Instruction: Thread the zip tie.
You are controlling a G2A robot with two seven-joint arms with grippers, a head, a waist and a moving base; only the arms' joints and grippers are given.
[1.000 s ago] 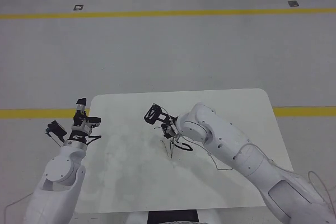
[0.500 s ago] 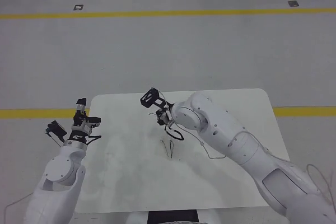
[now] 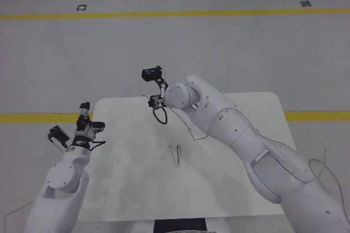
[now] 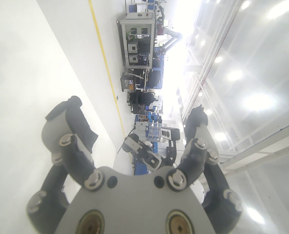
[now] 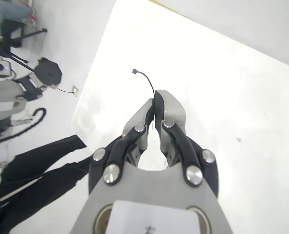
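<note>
One thin black plastic zip tie (image 5: 148, 80) is pinched in the right claw (image 5: 156, 96), now lifted from the white counter (image 3: 128, 186) middle toward its far edge. The left claw (image 4: 135, 107) stays wide at the left edge, so threading is still pending.

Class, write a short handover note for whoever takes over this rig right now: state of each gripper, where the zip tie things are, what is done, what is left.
Left gripper: open and empty, by the left edge of the white table.
Right gripper: shut on a thin black plastic zip tie, held above the table's far edge. The tie's small square head sticks out past the fingertips.
On the table: thin dark strips near the middle, too small to identify.
Done: the tie is gripped and off the table.
Left: the threading. Nothing shows through the head.
</note>
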